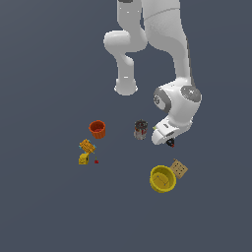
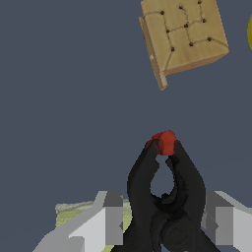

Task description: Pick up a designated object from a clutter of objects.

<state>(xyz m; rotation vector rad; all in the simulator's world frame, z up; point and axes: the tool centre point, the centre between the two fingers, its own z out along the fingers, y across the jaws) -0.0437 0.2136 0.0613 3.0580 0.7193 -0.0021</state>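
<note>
In the wrist view the claw [image 2: 165, 216] is clamped on the black clamp [image 2: 165, 197], one grey finger [image 2: 112, 219] pressed to each side of its body and its red tips [image 2: 164, 142] pointing away from the wrist. In the exterior view the clamp [image 1: 170, 143] hangs above the tabletop [image 1: 49, 206], between the can [image 1: 141, 130] and the tan square, near the bowl [image 1: 163, 178].

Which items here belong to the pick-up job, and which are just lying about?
Job:
clamp, black with red tip, between the end effector fingers

Lying about:
orange cup
can
yellow bowl
tan square
yellow blocks
pale green card, under the end effector
</note>
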